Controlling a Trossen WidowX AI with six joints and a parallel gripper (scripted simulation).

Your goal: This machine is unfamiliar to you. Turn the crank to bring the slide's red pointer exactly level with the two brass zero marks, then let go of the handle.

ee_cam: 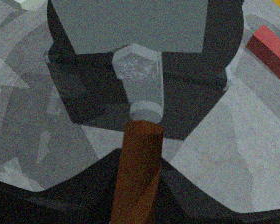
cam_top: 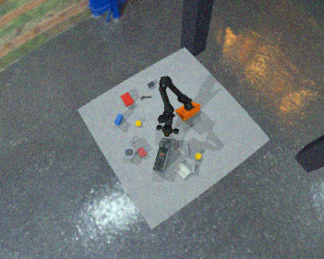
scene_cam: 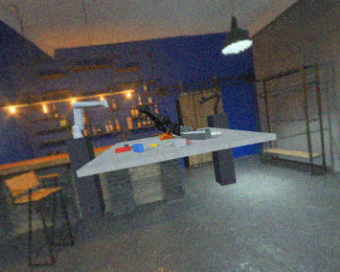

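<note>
The machine [cam_top: 160, 163] [scene_cam: 201, 135] is a long dark grey box lying on the table. A small red-orange spot, apparently the pointer [cam_top: 162, 155], shows on its top; the brass zero marks are too small to make out, so I cannot tell whether they are level. In the wrist view the grey metal crank arm [ee_cam: 145, 82] runs from under a grey block to a brown handle [ee_cam: 142, 137]. My gripper [cam_top: 167, 133] [ee_cam: 136, 159] is shut on that handle, its dark fingers on either side of it, at the machine's end nearest the arm. The pointer is hidden in the wrist view.
A small red block [cam_top: 141, 151] [ee_cam: 271, 52] and a grey round cup [cam_top: 129, 152] lie beside the machine. On the other side are a white box [cam_top: 182, 170] and a yellow piece [cam_top: 198, 156]. A larger red block [cam_top: 127, 99] and a blue block [cam_top: 119, 119] lie farther off.
</note>
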